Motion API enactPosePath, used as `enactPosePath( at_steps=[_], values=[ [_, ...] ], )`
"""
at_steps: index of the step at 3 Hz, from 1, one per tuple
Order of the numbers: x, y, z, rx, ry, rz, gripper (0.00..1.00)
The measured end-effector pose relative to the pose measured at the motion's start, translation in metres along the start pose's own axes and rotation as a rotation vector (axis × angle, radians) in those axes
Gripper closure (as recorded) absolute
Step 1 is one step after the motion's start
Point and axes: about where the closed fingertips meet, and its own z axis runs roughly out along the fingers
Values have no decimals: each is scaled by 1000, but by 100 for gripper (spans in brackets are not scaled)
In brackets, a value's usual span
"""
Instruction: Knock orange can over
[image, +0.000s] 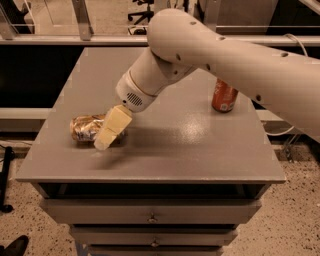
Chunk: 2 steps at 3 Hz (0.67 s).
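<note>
The orange can (86, 128), pale golden-bronze with whitish patches, lies on its side on the grey table top (180, 145) near the left front. My gripper (110, 132), cream-coloured, hangs from the white arm (210, 45) and sits right at the can's right end, overlapping it and hiding that end. I cannot tell whether it touches the can.
A deeper red-orange can (224, 96) stands upright at the table's right side, partly behind the arm. The table has drawers (150, 217) below its front edge. The table's left edge is close to the lying can. Chairs and rails stand behind.
</note>
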Motion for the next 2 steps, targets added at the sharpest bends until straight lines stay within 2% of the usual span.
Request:
enactPosePath(
  at_steps=[2],
  values=[
    [56, -32, -108, 178, -193, 162, 0]
  ],
)
